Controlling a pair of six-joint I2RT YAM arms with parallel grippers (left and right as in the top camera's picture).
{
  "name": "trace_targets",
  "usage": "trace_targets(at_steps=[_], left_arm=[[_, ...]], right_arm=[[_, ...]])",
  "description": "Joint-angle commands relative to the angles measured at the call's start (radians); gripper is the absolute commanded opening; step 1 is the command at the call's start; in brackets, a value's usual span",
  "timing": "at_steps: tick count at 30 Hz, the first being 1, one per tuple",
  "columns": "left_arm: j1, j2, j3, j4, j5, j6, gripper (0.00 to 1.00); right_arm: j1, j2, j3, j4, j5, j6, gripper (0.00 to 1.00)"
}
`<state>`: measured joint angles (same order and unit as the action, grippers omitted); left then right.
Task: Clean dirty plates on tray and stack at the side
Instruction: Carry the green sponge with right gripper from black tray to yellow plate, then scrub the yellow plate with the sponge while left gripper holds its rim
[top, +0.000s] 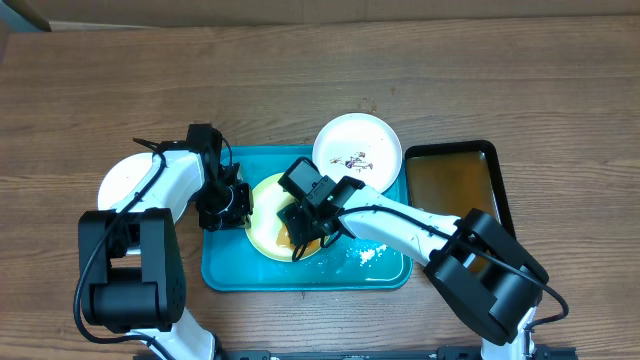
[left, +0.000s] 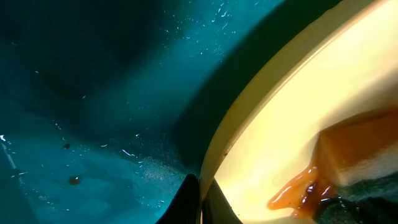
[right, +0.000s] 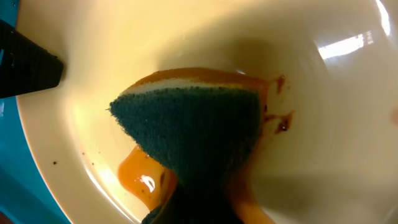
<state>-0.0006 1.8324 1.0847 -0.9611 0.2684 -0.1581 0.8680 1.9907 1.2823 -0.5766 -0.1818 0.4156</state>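
A pale yellow-green plate (top: 262, 215) lies on the teal tray (top: 305, 272). My left gripper (top: 232, 205) is shut on its left rim; in the left wrist view the two fingertips (left: 186, 202) pinch the plate edge (left: 249, 106). My right gripper (top: 305, 225) is shut on a sponge (right: 193, 124), green scrub side up, pressed into the plate (right: 186, 37). Orange-brown liquid (right: 140, 174) pools beside the sponge. A white plate (top: 357, 150) with dark smears rests at the tray's upper right corner. Another white plate (top: 125, 180) sits on the table left of the tray.
A black tray (top: 455, 185) of brownish liquid stands to the right of the teal tray. White foam flecks (top: 365, 253) lie on the tray floor at the lower right. Wooden table surrounds everything.
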Motion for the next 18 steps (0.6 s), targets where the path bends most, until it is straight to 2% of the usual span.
trace_targets(at_steps=[1, 4, 7, 13, 18], left_arm=[[-0.008, -0.030, -0.009, 0.001, 0.021, -0.015, 0.04], [-0.008, -0.030, -0.009, 0.000, 0.021, -0.015, 0.04], [-0.009, -0.030, -0.009, 0.000, 0.021, -0.014, 0.04], [-0.014, -0.030, -0.010, -0.003, 0.021, -0.015, 0.04], [-0.014, -0.030, -0.010, -0.003, 0.021, -0.015, 0.04]], right_arm=[[0.013, 0.056, -0.001, 0.005, 0.066, 0.005, 0.04], [0.007, 0.056, 0.003, -0.001, 0.209, 0.033, 0.04], [-0.013, 0.056, 0.034, -0.030, 0.264, 0.066, 0.04], [-0.042, 0.056, 0.091, -0.087, 0.237, 0.113, 0.04], [-0.033, 0.056, 0.093, -0.188, 0.125, 0.112, 0.04]])
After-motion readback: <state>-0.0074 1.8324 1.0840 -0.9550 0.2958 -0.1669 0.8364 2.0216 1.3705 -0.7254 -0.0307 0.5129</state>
